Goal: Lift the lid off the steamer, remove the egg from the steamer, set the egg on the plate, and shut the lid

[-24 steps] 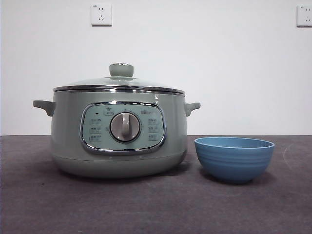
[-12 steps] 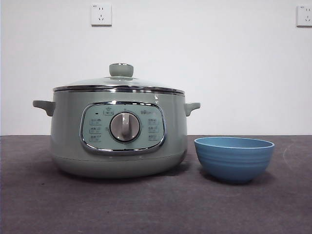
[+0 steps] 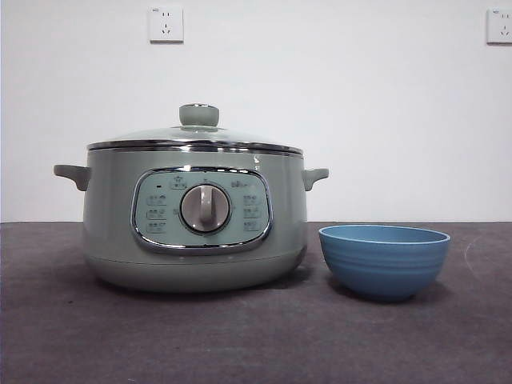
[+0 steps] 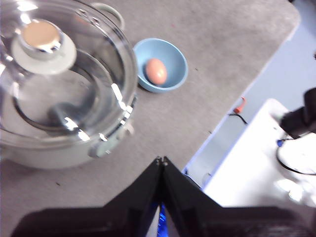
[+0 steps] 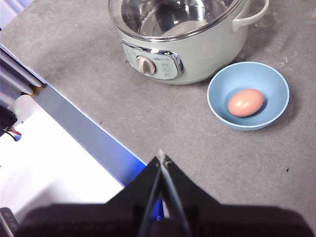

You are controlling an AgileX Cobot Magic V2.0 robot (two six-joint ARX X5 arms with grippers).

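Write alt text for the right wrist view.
An egg lies in the blue bowl beside the lidded green steamer on a grey table. The right pincer, shut and empty, points toward them from the near edge.

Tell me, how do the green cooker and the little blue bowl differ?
The cooker is much bigger than the bowl. The cooker is pale green with a dial and side handles; the bowl is plain blue with faint ridges. The cooker is covered by a glass lid, while the bowl is open on top and holds an egg. Both are round and stand upright, side by side on the grey table.
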